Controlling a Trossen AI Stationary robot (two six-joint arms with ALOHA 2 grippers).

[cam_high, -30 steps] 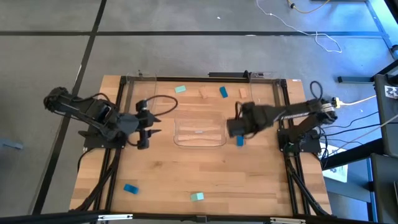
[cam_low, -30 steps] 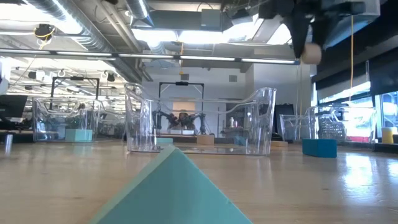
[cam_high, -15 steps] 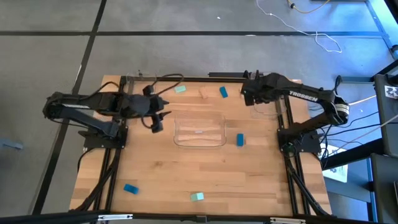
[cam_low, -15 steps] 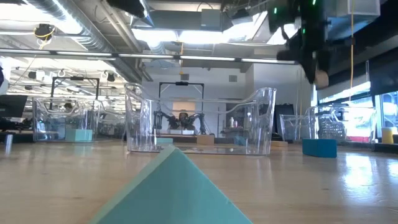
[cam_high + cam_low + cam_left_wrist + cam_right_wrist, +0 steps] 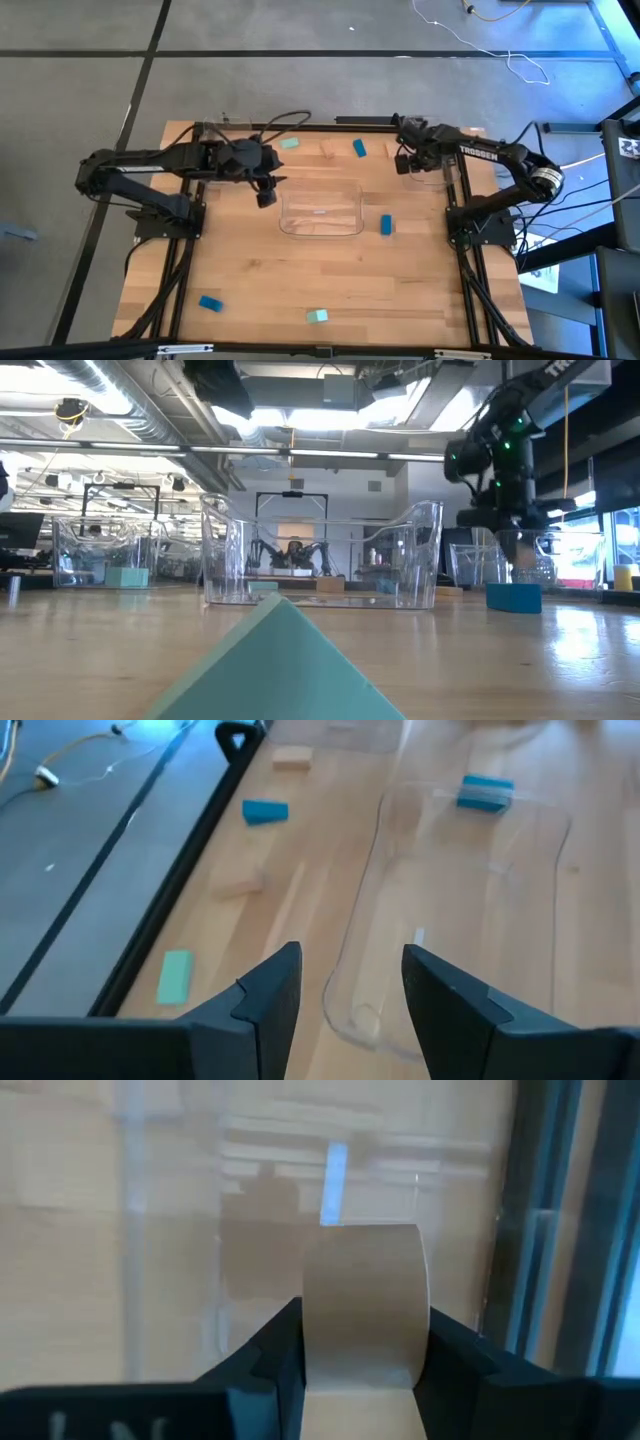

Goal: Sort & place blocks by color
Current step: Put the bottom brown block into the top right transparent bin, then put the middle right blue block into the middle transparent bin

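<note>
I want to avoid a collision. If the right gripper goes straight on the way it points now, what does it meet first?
Probably the floor of the clear tray beneath it; the right gripper holds a tan block above it. Depth is unclear.

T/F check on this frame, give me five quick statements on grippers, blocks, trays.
1. The right gripper holds a light tan wooden block. True.
2. The left gripper grips a bright blue block. False: its fingers are open and hold nothing.
3. The clear plastic tray at the table's centre holds three blocks. False: it looks empty.
4. A bright blue block lies on the table just right of that centre tray. True.
5. Both arms are over the table's near edge. False: both reach toward the far side.
</note>
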